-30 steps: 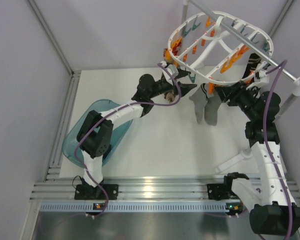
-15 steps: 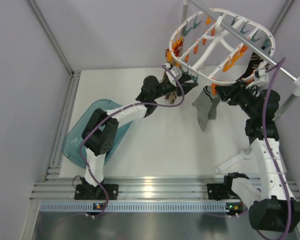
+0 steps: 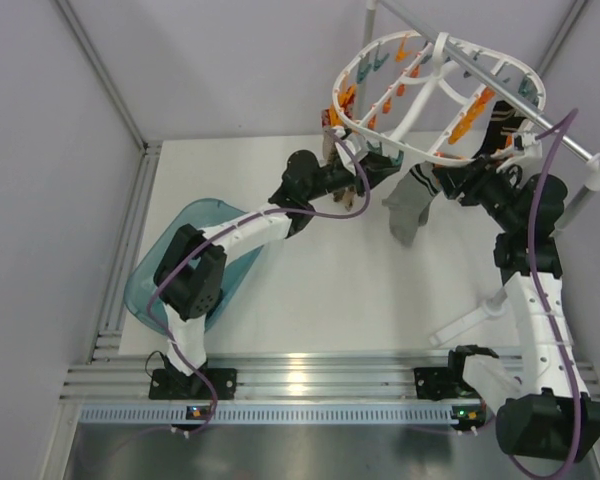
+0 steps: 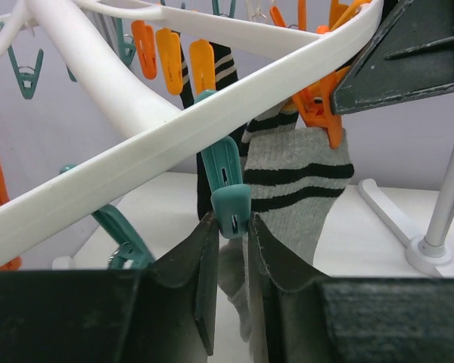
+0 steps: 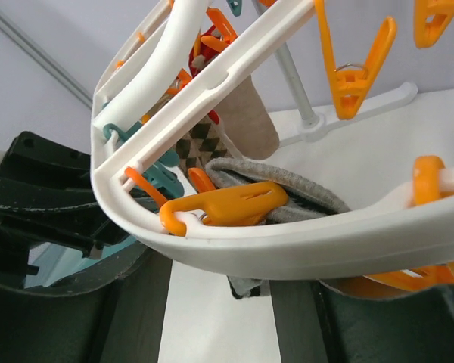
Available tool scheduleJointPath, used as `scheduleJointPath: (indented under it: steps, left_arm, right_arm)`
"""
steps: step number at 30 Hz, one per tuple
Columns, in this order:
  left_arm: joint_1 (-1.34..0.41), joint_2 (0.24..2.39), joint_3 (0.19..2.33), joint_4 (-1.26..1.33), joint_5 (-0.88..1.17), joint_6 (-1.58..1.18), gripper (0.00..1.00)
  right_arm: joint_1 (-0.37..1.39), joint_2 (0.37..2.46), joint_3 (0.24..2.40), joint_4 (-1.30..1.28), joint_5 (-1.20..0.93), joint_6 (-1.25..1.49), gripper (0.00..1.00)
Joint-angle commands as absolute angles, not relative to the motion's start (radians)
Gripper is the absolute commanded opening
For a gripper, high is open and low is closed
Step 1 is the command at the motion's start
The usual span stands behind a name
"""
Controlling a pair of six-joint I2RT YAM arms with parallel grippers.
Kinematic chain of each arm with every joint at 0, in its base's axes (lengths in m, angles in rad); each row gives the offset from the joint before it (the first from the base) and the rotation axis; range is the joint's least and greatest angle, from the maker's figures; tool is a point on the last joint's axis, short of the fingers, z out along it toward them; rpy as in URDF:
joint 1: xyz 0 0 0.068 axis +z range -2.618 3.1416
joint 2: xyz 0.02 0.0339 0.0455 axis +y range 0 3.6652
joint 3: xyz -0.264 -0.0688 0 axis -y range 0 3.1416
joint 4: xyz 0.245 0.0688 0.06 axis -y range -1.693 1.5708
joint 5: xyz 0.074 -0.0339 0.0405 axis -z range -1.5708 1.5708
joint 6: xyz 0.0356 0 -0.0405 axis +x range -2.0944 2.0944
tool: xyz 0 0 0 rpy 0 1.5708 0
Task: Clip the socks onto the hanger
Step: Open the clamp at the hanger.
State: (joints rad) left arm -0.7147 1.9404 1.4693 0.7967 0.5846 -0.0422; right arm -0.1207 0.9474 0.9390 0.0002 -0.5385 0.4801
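Grey knit, limp and light: striped sock point(image 4: 303, 174) hangs by its cuff, the surest hold, from an orange peg point(image 4: 321, 113) at 6 o'clock on the hanger point(image 4: 121, 170); left tool point(image 4: 228, 227) pinches a teal peg point(image 4: 232, 204); right tool point(image 3: 452, 183) grip unclear.

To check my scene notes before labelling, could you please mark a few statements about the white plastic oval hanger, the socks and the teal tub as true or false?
1. The left gripper straddles a teal plastic peg hanging from the white plastic oval hanger. True.
2. The translucent teal plastic tub sits on the left side of the white table. True.
3. The grey fabric sock with black stripes lies flat on the table. False: it hangs from an orange plastic peg on the hanger.
4. Every peg on the hanger is teal. False: orange and teal pegs both hang there.
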Motion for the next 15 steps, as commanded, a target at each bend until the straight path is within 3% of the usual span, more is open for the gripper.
scheduleJointPath:
  steps: [1,8,10,15]
  left_arm:
    - [-0.727,1.829,1.494,0.697,0.580,-0.031,0.00]
    - [-0.787,1.769,1.572,0.315,0.471,0.077,0.00]
    - [-0.801,1.766,1.607,0.203,0.413,0.097,0.00]
    - [-0.828,1.764,1.669,0.066,0.368,0.097,0.00]
  right_arm:
    - [-0.144,0.943,1.018,0.017,-0.567,0.431,0.52]
    - [-0.156,0.879,1.068,-0.179,-0.594,0.362,0.75]
    - [-0.156,0.849,1.074,-0.231,-0.592,0.347,0.86]
    - [-0.156,0.799,1.074,-0.325,-0.598,0.307,0.90]
